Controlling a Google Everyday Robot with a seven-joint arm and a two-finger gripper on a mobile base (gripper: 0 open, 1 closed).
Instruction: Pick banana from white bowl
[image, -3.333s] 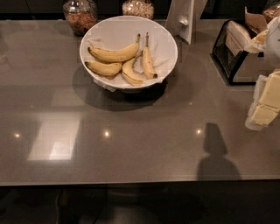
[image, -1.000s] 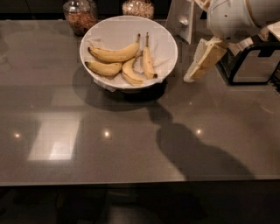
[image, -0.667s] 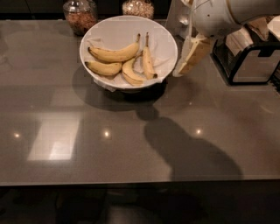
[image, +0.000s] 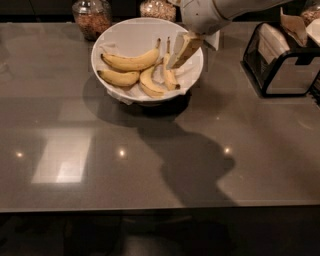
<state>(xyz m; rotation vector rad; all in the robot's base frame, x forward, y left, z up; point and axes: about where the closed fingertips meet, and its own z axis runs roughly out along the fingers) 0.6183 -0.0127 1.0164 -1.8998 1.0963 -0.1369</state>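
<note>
The white bowl (image: 99, 46), lined with crumpled white paper, stands at the back middle of the dark counter. It holds four yellow bananas. The longest banana (image: 132, 62), gently curved, lies across the upper left of the bowl. A shorter plump banana (image: 119, 78) lies below it. A curved one (image: 149, 83) and a slim straight one with a long stem (image: 169, 72) lie to the right. My gripper (image: 176, 61) hangs over the bowl's right half, pointing down-left, its tip just above the slim banana and right of the longest banana's stem end. It holds nothing that I can see.
Two glass jars (image: 92, 17) (image: 158, 8) stand behind the bowl. A black napkin holder (image: 284, 62) stands at the right. A white upright object (image: 214, 39) shows behind the arm. The arm's shadow falls on the counter (image: 100, 165) in front of the bowl.
The arm has swung left from the right edge of the counter. The gripper has moved from beside the bowl's right rim to over its right half. The bananas have not moved.
</note>
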